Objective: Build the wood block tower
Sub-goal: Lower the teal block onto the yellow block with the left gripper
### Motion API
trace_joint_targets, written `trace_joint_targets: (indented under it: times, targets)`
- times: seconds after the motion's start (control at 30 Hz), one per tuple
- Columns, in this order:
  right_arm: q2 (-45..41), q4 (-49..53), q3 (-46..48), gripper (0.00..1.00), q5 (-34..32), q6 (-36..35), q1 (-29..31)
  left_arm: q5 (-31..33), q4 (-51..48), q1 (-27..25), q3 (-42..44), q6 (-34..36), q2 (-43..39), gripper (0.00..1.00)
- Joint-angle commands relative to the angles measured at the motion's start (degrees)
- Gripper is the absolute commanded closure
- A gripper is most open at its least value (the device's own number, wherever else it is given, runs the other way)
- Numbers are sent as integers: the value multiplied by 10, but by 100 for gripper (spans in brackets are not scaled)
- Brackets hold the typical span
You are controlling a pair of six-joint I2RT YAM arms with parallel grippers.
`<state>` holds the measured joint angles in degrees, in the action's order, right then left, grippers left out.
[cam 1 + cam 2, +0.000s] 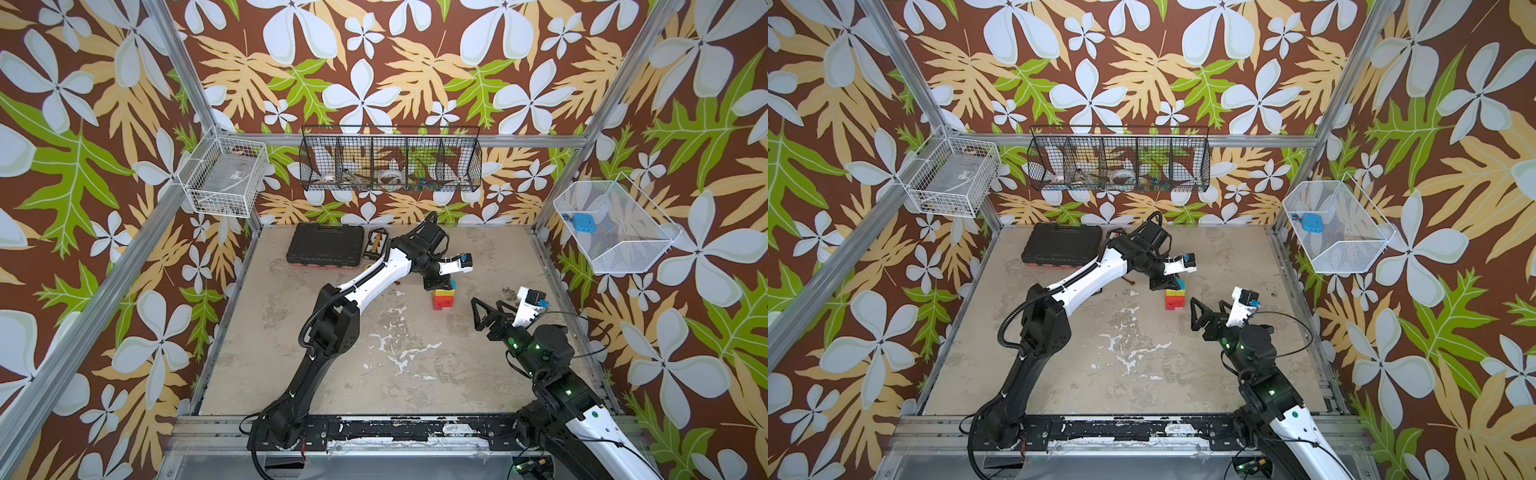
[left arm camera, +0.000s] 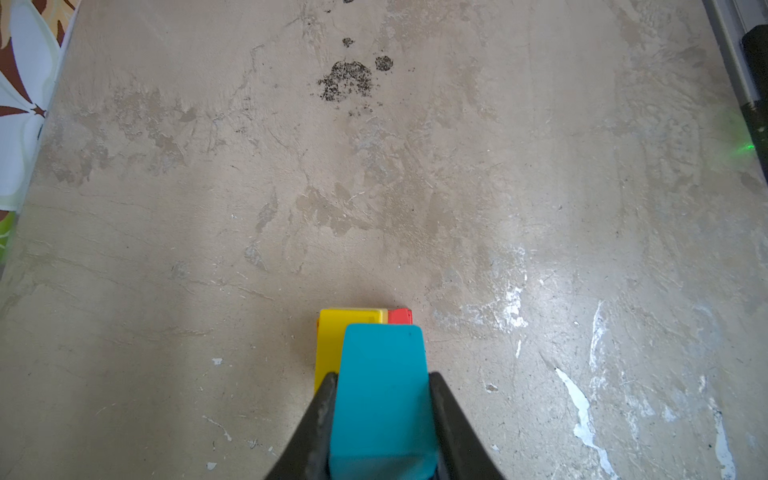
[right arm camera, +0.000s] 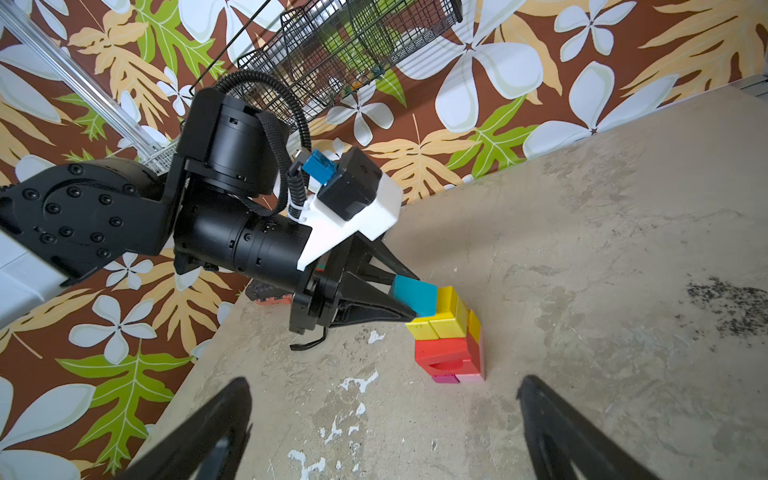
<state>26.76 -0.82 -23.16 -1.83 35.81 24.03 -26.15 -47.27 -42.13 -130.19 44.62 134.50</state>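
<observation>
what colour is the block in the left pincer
Teal block, best seen in left wrist view.

Tabletop [image 2: 374, 187] matt, rough, scuffed — teal block [image 2: 382, 374] smooth, painted; wire basket [image 1: 390, 160] black metal.

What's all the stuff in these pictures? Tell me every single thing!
tower: one stack, pink, red, yellow and orange, middle of the table.
teal block: one, teal, gripped at the tower's top.
tool case: one, black, back left of the table.
small box: one, dark with orange bits, beside the tool case.
black wire basket: one, back wall, small odds inside.
white wire basket: one, left wall.
white mesh basket: one, right wall, with a blue thing inside.
table: one, beige, scuffed.
left claw: one, black, shut on the teal block.
right claw: one, black, open, empty, right of the tower.
</observation>
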Motion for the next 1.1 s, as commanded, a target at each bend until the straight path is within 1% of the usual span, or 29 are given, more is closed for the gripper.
trace_joint_targets:
  times: [0.0, 0.87, 1.07]
  targets:
    - [2, -23, -3, 0, 2, -3, 0, -7, -4, 0, -5, 10, 5, 100]
    - [14, -32, -3, 0, 17, -4, 0, 19, 21, 0, -18, 31, 30, 100]
    - [15, -34, -3, 0, 19, -3, 0, 16, 21, 0, -17, 34, 31, 100]
